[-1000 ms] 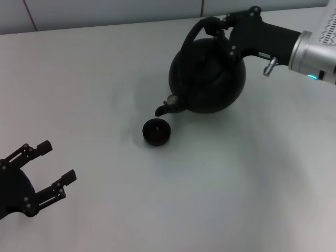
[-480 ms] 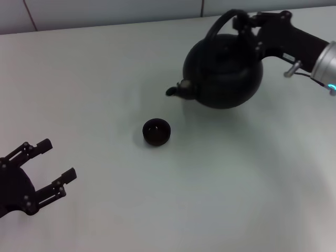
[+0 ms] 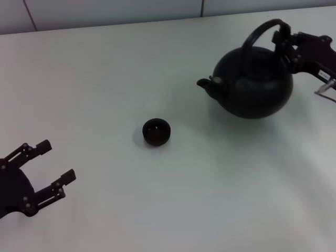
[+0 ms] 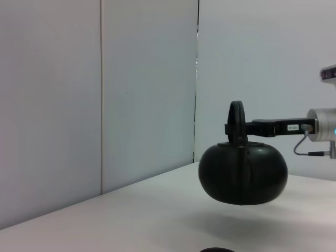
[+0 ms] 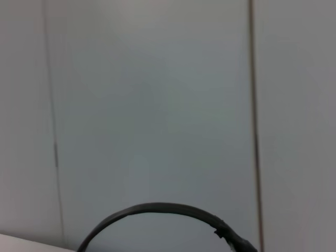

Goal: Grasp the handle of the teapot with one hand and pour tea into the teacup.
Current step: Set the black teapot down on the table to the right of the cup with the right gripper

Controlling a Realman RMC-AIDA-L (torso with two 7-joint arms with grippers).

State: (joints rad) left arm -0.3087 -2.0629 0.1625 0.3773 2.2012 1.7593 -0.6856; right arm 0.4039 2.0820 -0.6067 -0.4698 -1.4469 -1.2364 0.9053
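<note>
The teapot hangs level above the desk, its handle pinched by the right gripper's fingers, well apart from the teacup. The left gripper rests idle, fingers spread.

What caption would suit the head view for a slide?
Right gripper holds the teapot by its handle, away from the teacup.
</note>
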